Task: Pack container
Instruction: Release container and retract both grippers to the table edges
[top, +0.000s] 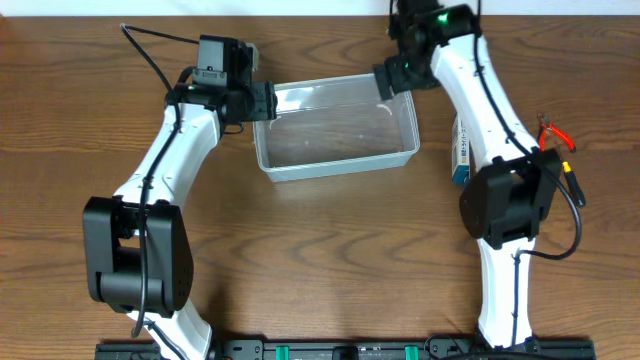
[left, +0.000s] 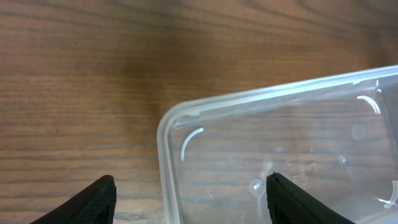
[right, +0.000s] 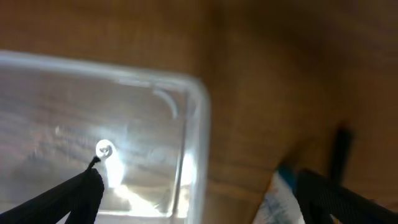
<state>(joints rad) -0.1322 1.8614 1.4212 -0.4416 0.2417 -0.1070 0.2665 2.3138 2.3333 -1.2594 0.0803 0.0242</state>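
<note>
– At the bottom edge of the left wrist view, what are the black fingers (left: 99, 198) doing?

– They are standing well apart, released and grasping nothing. The left gripper (left: 189, 202) is straddling one rounded corner of the clear, see-through plastic rectangular container (left: 165, 162) with a rim. The wall is running up between the two tips, with a gap showing on either side.

– And the other one?

– Down in the lower corners of the right wrist view, the right gripper (right: 199, 190) is holding its jaws wide too, clenching nothing. Another rounded corner of the container is standing between its tips. As far as that blurred view is showing, neither tip is pressing on the plastic.

– Where is the container sitting overall?

– From overhead, it is resting on the brown wooden table (top: 330, 260) in the upper centre of the frame. It is slightly tilted, with its long side running left to right. The left gripper is meeting its left end, and the right gripper is meeting its upper right corner.

– Anything lying further out?

– On the right of the overhead frame, a small blue-and-white box (top: 458, 160) is lying near the container's right end, partly hidden under the white right arm (top: 490, 110). Further right, a tool with red-orange handles (top: 556, 137) is lying close to the frame's edge. The white left arm (top: 165, 160) is reaching up the left side of the frame.
</note>
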